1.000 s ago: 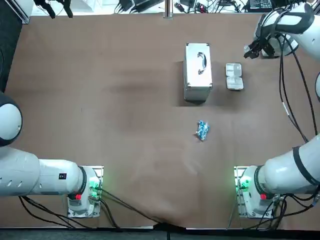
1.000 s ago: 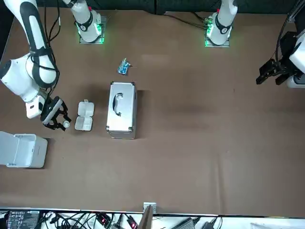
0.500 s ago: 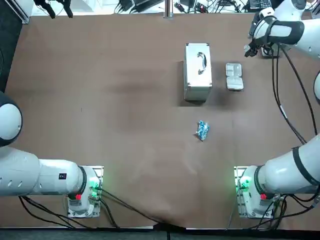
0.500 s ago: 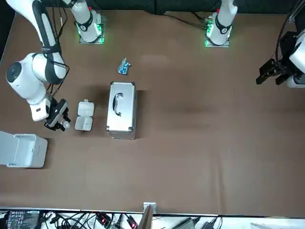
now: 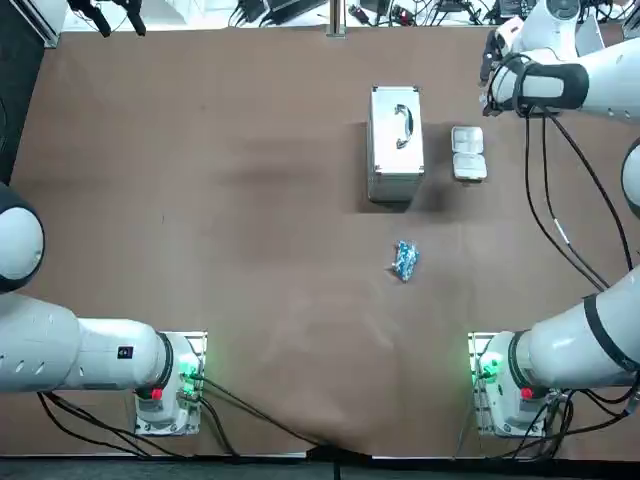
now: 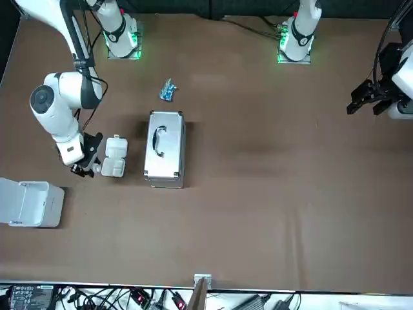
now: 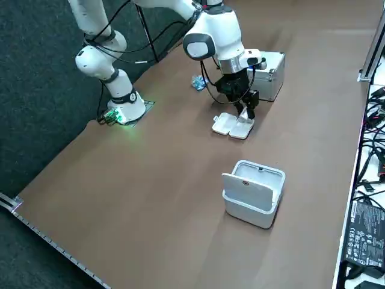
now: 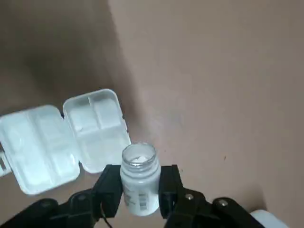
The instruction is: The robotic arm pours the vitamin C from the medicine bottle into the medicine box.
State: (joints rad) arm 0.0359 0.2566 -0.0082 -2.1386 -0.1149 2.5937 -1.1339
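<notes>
You have the silver case (image 5: 396, 143) lying handle-up near the middle of the brown table (image 5: 250, 200). A small blue packet (image 5: 404, 261) lies on its near side, well apart from it. Just right of the case, the white pill box (image 5: 468, 153) lies open, with both halves flat and the compartments facing up. Right of the pill box and slightly farther back is the right gripper (image 8: 140, 183), close beside the box. Its two black fingers are clamped on the sides of a small white bottle (image 8: 138, 164). The bottle has no cap, and white contents show in its mouth. From the wrist camera, the mouth sits just beside the edge of one half of the box; you cannot tell whether it is over a compartment. Farther still, towards the table's far right, a white bin (image 7: 252, 192) stands with its lid raised, well apart from the box.
</notes>
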